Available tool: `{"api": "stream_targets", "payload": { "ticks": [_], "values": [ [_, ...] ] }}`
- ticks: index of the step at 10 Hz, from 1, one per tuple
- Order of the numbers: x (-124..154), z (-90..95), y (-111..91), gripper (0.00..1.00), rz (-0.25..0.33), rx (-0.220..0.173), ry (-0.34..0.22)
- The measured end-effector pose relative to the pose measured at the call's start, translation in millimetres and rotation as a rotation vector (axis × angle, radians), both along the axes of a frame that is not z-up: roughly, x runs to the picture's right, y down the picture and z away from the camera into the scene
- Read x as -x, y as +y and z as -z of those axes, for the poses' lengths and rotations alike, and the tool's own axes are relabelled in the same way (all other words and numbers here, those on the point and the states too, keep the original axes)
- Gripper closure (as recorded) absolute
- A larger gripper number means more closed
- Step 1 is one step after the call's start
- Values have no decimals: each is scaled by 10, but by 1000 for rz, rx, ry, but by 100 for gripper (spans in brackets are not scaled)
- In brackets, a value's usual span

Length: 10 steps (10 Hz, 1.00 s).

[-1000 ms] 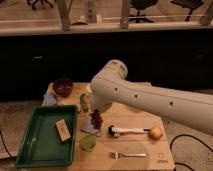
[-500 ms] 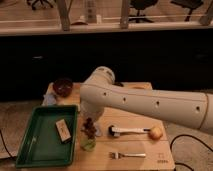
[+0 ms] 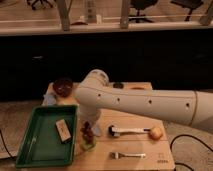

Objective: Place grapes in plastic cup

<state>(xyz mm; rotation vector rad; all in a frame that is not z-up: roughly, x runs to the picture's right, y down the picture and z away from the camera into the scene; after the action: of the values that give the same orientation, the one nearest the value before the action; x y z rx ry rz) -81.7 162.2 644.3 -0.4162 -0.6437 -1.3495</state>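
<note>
Just right of the green tray (image 3: 40, 146), brought the grapes (image 3: 87, 132) lower and further left than a second ago, now directly over the plastic cup (image 3: 88, 145) at the counter's (image 3: 145, 145) near edge. Likely close to the drop. Cannot tell how far open the pincer (image 3: 89, 124) stands, tucked beneath the white arm at the bunch's top; judged to be holding it.
</note>
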Motion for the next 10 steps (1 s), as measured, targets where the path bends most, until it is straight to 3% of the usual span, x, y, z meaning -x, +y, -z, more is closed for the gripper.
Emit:
{"api": "stream_targets", "payload": {
  "ticks": [6, 10],
  "values": [
    [-40, -115, 177, 94, 14, 45, 8],
    [-7, -157, 211, 56, 28, 62, 3]
  ]
}}
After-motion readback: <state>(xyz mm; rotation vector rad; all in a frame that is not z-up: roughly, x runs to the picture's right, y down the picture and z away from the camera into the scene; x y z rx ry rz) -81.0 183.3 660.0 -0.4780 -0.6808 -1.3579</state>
